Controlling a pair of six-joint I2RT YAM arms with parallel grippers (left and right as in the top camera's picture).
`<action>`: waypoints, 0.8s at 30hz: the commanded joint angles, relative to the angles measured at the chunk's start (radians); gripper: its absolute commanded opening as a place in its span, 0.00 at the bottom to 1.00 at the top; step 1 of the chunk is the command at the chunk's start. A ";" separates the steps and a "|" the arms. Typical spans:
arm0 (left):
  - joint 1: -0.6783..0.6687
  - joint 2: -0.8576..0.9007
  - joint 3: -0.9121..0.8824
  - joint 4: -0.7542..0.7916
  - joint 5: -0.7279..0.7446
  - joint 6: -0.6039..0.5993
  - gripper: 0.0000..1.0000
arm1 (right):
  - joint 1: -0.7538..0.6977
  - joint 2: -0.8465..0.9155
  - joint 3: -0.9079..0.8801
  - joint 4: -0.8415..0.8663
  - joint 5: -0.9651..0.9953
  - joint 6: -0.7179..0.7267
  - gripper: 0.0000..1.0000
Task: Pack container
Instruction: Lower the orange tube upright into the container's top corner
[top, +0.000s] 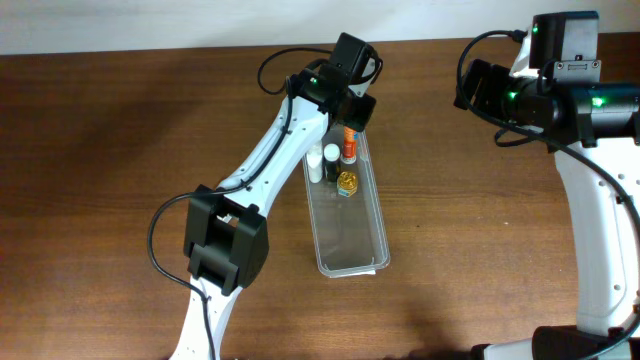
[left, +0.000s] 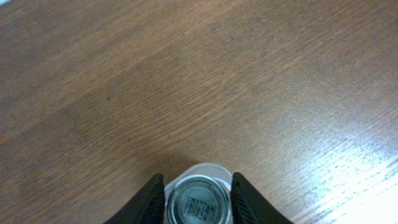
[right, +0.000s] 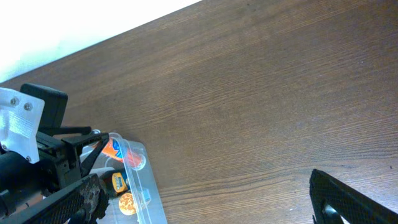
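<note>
The clear container (top: 350, 235) lies lengthwise at the table's middle. Its far end holds a white bottle (top: 315, 166), an orange-capped bottle (top: 348, 146) and a gold-lidded jar (top: 347, 182). My left gripper (top: 352, 110) hangs over that far end. In the left wrist view it (left: 198, 182) is closing on a small round clear bottle (left: 198, 202), seen end on, with bare wood beyond it. My right gripper (top: 478, 90) is raised at the right, open and empty; only its fingers show at the bottom corners of the right wrist view (right: 205, 205). That view also shows the container (right: 148, 198).
The left arm (top: 270, 160) runs from its base (top: 225, 245) diagonally beside the container's left side. The right arm's white column (top: 600, 250) stands at the right edge. A white wall borders the table's far edge (top: 200, 25).
</note>
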 joint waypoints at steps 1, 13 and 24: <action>0.001 0.012 0.007 -0.004 0.023 -0.002 0.31 | -0.003 0.003 0.009 0.003 -0.005 0.001 0.98; 0.000 -0.003 0.008 -0.021 0.022 -0.002 0.14 | -0.003 0.003 0.009 0.003 -0.005 0.001 0.98; -0.019 -0.108 0.008 -0.090 0.017 -0.002 0.13 | -0.003 0.003 0.009 0.003 -0.005 0.001 0.99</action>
